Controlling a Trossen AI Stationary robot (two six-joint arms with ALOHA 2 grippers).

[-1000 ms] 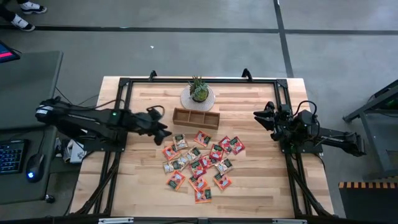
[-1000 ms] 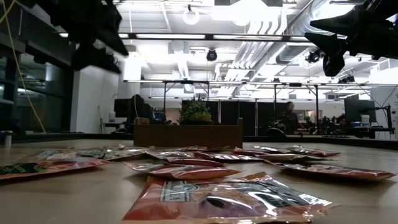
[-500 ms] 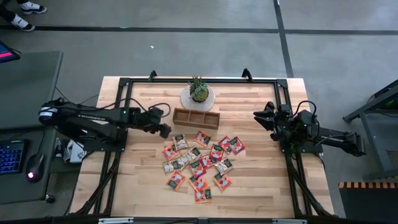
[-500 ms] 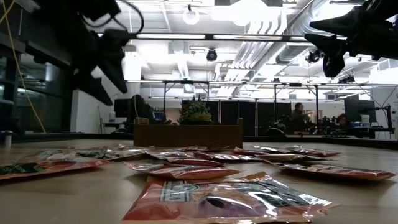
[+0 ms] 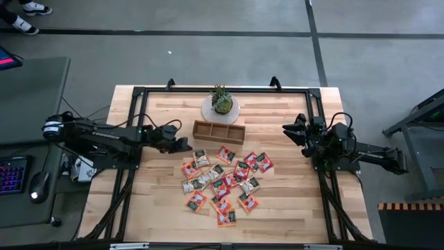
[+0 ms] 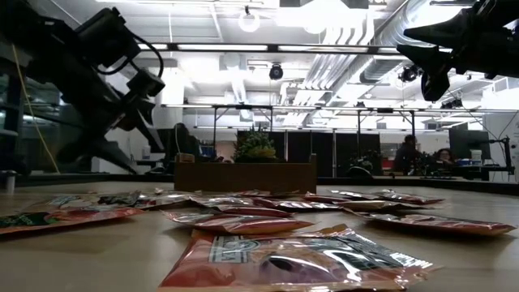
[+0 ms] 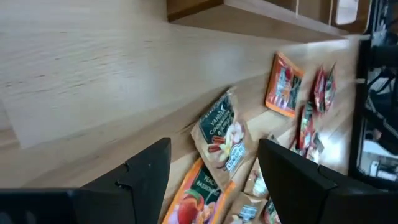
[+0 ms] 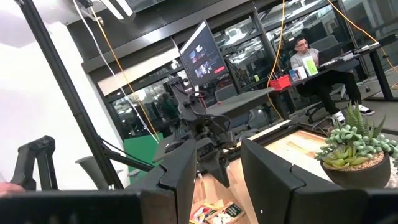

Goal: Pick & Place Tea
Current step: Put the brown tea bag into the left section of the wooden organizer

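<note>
Sachets of tea [image 5: 222, 182] lie scattered mid-table below the wooden tray [image 5: 218, 131], left gripper [image 5: 182, 144] hovering at their upper-left corner, right gripper [image 5: 291, 130] waiting apart; wrist view: left fingers [image 7: 144, 171] spread, empty, over a beige sachet [image 7: 222, 137]; light, thin, slippery packets, probably best pinched at an edge.

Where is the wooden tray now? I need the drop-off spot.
In the high view the wooden tray sits mid-table, between the potted plant and the tea sachets.
</note>
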